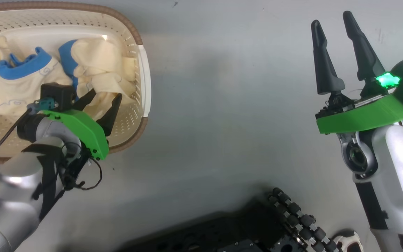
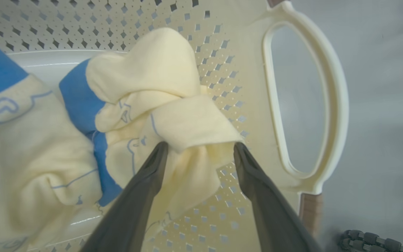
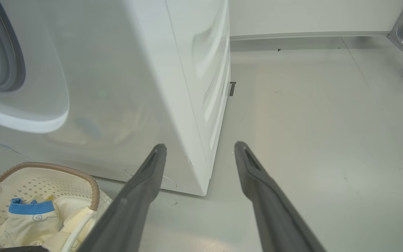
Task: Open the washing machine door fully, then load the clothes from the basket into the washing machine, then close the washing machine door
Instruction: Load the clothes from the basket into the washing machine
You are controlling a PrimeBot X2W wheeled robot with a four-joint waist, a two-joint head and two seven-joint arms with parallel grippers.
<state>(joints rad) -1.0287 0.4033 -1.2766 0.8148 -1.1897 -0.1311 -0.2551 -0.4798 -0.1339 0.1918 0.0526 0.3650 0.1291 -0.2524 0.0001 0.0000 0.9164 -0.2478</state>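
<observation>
Loading barely begun: the clothes (image 2: 152, 80) all lie in the basket (image 2: 222, 28).
My left claw (image 2: 199, 147) straddles a fold, fingers apart, not clamped. My right claw (image 1: 331, 18) is apart and idle. The washer (image 3: 117, 87) looks open.

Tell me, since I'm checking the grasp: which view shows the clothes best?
The left wrist view: the clothes are close up, a pale fold between the open fingers of the left gripper. The head view shows them from above in the basket, partly behind that gripper. The right wrist view catches them small, at its corner.
</observation>
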